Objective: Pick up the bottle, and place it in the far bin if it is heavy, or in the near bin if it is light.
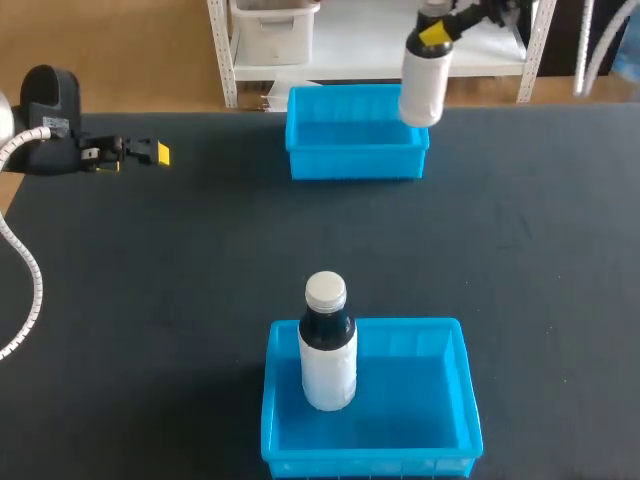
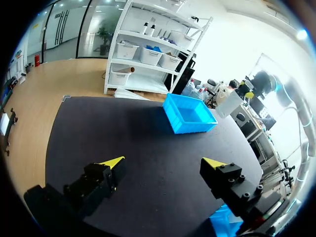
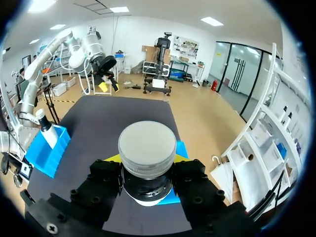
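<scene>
My right pincer (image 3: 147, 165) is pinching the bottle (image 3: 147, 148) at its neck, just under the pale cap, with a yellow-tipped finger pressed on either side. In the head view this right pincer (image 1: 437, 30) holds the bottle (image 1: 424, 85) upright in the air, its white body hanging by the right-hand far corner of the far bin (image 1: 350, 165). I cannot tell whether it is squarely above the bin's floor or just past the rim. From the wrist, a strip of that blue far bin (image 3: 180, 148) shows beneath the bottle.

Further out, the near bin (image 1: 420, 400) sits at the table's (image 1: 180, 280) near edge, well apart from the far one. A second bottle (image 1: 328, 345) with a dark neck and pale cap stands upright in its left part.

My left pincer (image 2: 165, 162) hangs spread wide with nothing between its fingers, above the dark table at the left side, far from both bins. Ahead of it I see the far bin (image 2: 190, 116) and the held bottle (image 2: 228, 103) beside it.
</scene>
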`<state>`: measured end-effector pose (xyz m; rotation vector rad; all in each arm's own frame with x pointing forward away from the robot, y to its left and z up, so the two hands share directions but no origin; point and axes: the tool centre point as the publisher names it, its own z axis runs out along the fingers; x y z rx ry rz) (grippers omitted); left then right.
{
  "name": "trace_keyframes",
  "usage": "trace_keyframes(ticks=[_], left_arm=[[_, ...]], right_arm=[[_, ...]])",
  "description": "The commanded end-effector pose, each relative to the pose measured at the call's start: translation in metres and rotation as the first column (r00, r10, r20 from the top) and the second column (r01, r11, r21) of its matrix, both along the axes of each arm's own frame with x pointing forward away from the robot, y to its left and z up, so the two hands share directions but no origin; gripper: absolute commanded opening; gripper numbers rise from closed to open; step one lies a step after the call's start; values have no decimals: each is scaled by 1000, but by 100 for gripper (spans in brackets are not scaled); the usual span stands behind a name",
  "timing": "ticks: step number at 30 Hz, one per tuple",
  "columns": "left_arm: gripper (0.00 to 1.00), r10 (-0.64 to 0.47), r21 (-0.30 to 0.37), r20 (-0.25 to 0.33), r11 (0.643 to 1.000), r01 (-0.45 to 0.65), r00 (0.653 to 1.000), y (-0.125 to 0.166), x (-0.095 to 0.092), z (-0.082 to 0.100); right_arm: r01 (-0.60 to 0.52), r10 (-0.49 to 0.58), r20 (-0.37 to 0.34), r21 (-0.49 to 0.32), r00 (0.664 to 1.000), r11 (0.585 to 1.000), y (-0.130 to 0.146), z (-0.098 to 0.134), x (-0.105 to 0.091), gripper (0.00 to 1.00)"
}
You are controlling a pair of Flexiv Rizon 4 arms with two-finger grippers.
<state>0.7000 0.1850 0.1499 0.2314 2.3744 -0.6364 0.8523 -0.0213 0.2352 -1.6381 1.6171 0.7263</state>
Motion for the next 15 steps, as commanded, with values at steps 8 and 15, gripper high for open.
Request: trace_keyframes(ticks=[8, 15], left_arm=[[100, 0, 0, 0, 1000, 0, 1000, 0, 0, 0], [100, 0, 0, 0, 1000, 0, 1000, 0, 0, 0]], right_arm=[[-66, 66, -102, -3, 993, 998, 52, -8, 36, 0], [-61, 64, -136, 27, 989, 998, 77, -21, 45, 0]])
